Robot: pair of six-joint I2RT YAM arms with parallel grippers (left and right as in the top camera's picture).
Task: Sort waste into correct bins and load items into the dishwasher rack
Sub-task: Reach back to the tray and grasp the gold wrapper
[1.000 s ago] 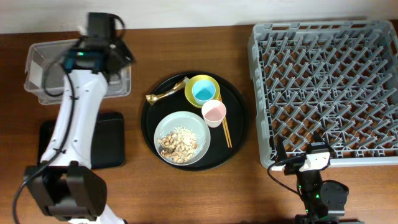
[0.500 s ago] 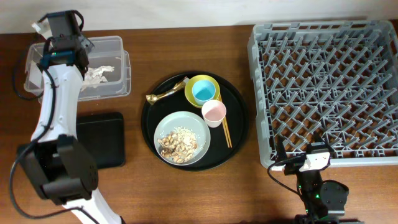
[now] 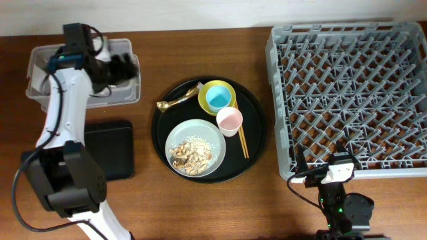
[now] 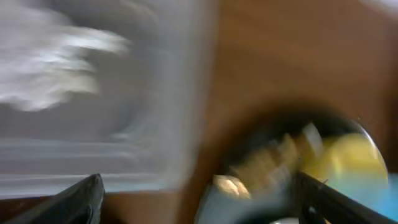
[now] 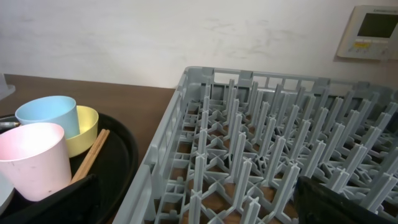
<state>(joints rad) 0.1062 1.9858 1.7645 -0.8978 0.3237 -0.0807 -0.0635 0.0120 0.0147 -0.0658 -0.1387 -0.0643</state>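
Observation:
My left gripper [image 3: 124,68] hangs open and empty over the right end of the clear tub [image 3: 39,61], blurred by motion. In the left wrist view the upper left shows a white smear, the tissue [image 4: 46,78], inside the tub. On the round black tray [image 3: 257,137] stand the yellow bowl [image 3: 229,87] with the blue cup [image 3: 218,99] in it, the pink cup [image 3: 229,121], the chopsticks [image 3: 242,143], the gold wrapper [image 3: 177,101] and the plate [image 3: 215,137] of rice and scraps [image 3: 190,155]. My right gripper [image 5: 199,211] stays open at the grey rack's [image 3: 347,93] near edge.
A shallow black rectangular tray [image 3: 113,150] lies in front of the tub, beside the left arm. The rack fills the right side of the table. In the right wrist view the pink cup [image 5: 34,158] and blue cup [image 5: 50,115] stand left of the rack wall.
My left gripper has opened and the tissue now lies in the tub. The gripper has swung right across the tub. The right arm has not moved.

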